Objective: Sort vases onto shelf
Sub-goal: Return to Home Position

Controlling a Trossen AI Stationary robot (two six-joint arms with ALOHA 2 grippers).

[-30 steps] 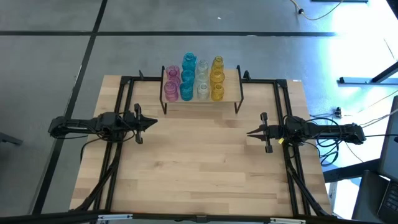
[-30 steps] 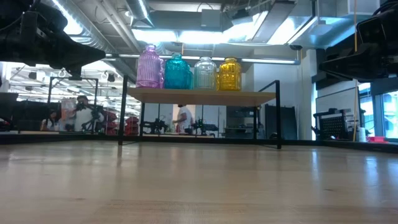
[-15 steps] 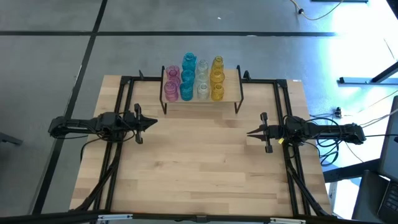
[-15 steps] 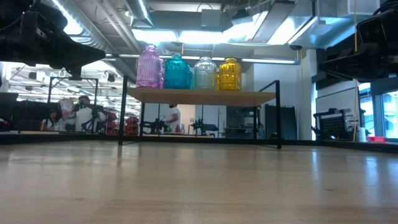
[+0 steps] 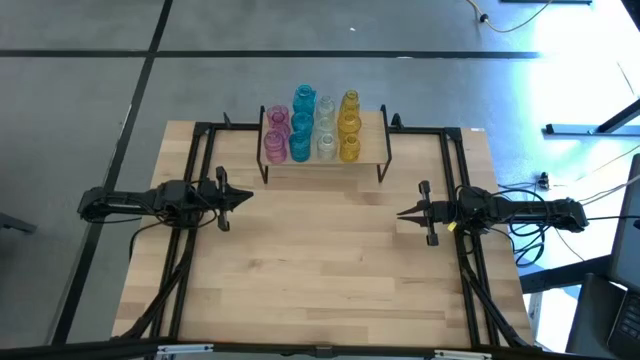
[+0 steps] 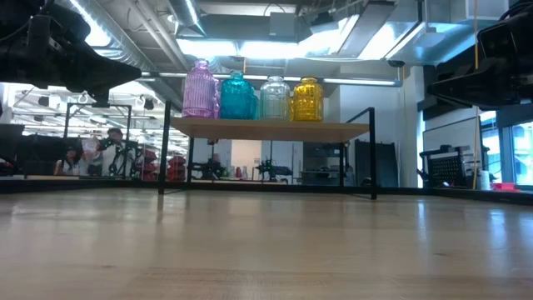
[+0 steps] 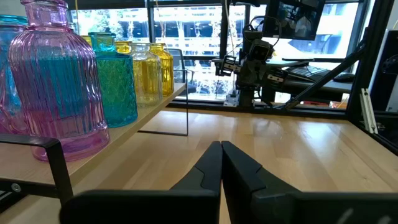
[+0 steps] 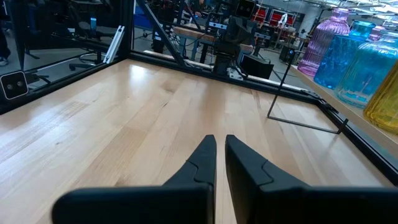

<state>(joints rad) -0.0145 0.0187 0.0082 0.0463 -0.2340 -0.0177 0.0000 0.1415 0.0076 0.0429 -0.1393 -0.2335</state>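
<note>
The vases (image 5: 312, 127) stand upright in pink, blue, clear and yellow rows on the shelf (image 5: 375, 150), a small wooden board on black legs at the table's far middle. In the low view a pink vase (image 6: 200, 89), a blue one (image 6: 237, 96), a clear one (image 6: 274, 97) and a yellow one (image 6: 307, 99) rest on their bases along the board (image 6: 271, 128). My left gripper (image 5: 250, 196) hovers shut at the table's left, pointing right. My right gripper (image 5: 400, 212) hovers shut at the table's right, pointing left. Neither holds anything.
A black metal frame (image 5: 205, 130) runs along the table's far, left and right sides. The wooden tabletop (image 5: 320, 260) lies between the arms and toward the near edge. People show in the room beyond the table (image 6: 104, 150).
</note>
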